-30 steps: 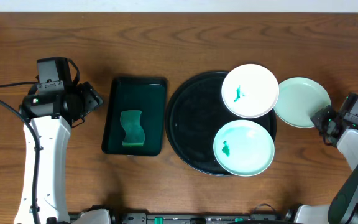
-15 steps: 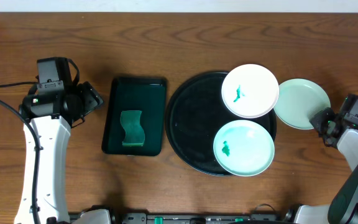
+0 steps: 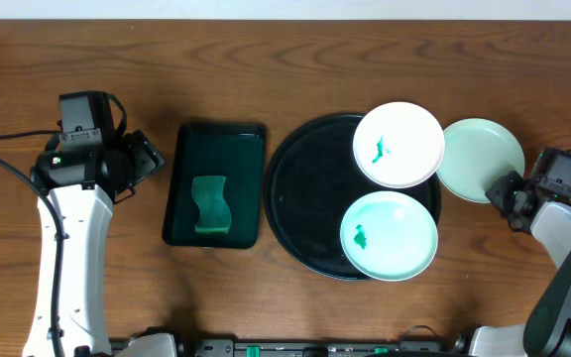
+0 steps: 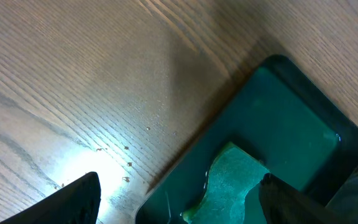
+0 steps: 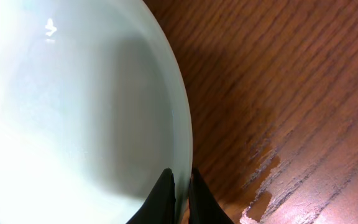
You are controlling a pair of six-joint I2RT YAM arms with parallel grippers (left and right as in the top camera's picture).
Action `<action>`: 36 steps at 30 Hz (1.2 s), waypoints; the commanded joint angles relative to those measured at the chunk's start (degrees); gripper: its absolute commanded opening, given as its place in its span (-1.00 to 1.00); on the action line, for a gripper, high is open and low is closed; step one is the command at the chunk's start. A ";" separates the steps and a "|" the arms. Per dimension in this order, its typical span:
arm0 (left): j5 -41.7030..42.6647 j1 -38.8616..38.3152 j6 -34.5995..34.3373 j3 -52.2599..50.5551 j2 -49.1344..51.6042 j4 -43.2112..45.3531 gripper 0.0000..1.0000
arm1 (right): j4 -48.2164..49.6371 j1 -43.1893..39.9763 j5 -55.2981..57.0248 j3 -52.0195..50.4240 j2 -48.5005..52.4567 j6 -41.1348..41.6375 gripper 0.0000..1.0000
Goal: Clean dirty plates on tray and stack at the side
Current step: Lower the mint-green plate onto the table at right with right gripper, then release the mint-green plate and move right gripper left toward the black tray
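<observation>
Right pincer (image 3: 507, 190), mint plate (image 3: 476, 154) leftward; three plates (image 3: 399, 145).

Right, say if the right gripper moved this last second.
Yes. The right gripper, pinching the off-tray mint plate at its rim, has shifted slightly toward the fixed black tray.
</observation>
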 commanded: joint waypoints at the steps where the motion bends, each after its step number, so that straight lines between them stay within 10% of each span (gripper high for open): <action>1: -0.50 0.24 0.33 1.01 -0.11 -0.20 0.64 | -0.44 0.68 -0.92 -0.37 0.48 -1.73 -0.90; 7: -0.50 0.24 0.33 1.01 -0.11 -0.20 0.63 | -0.76 0.68 -0.96 -0.37 0.48 -1.73 -0.78; 16: -0.50 0.24 0.33 1.01 -0.11 -0.20 0.63 | -1.40 0.68 -1.14 -0.17 0.42 -3.48 -0.03; 24: -0.50 0.24 0.33 1.01 -0.11 -0.20 0.63 | -15.58 1.81 -2.32 8.15 -2.99 -8.55 0.11; 29: -0.50 0.24 0.33 1.01 -0.11 -0.20 0.64 | -23.76 5.53 -2.40 13.66 -3.74 -12.46 0.63; 36: -0.50 0.24 0.33 1.01 -0.11 -0.20 0.63 | -32.76 13.60 -2.43 19.52 -3.74 -15.06 0.62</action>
